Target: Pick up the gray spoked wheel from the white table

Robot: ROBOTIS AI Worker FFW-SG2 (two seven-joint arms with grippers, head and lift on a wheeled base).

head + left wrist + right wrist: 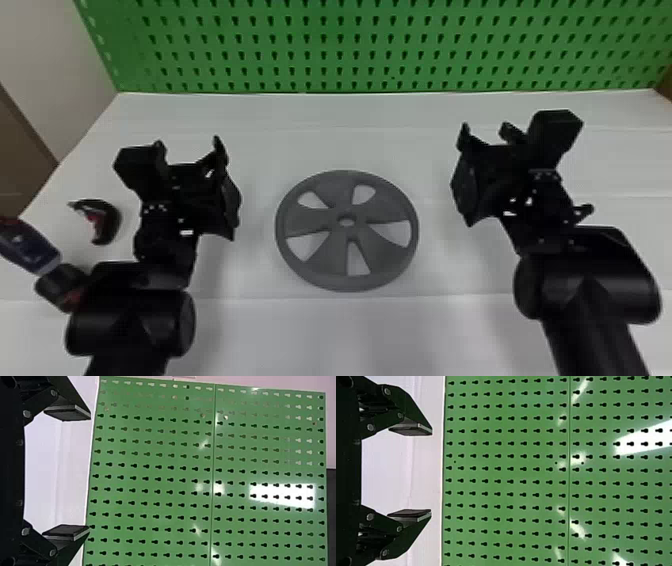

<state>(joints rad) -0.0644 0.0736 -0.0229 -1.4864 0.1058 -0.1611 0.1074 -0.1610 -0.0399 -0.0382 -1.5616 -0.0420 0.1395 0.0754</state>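
Head view, left gripper (189, 145): held above the table, to the left of the wheel; fingers parted, released.
Right gripper (485, 131): raised likewise, to the right of the wheel; fingers parted, released.
Left wrist view, finger pads (67, 413): set wide apart and facing each other.
Right wrist view, finger pads (410, 430): also wide apart, face to face.
Gray spoked wheel (320, 222): lying flat on the table, between the two grippers, apart from both, nearer the robot than the fingertips.
Wheel's look: dark gray and matt, with a round rim, five broad spokes, five openings showing white, and a small hole through the raised hub.
White table (345, 330): spread beneath the wheel, crossed by faint seams.
Red-and-black curved piece (112, 222): resting left of the left gripper.
Blue-and-black tool (27, 247): lying near the left edge, beside the left forearm.
Green pegboard (310, 47): standing behind the table, rows of keyhole slots throughout.
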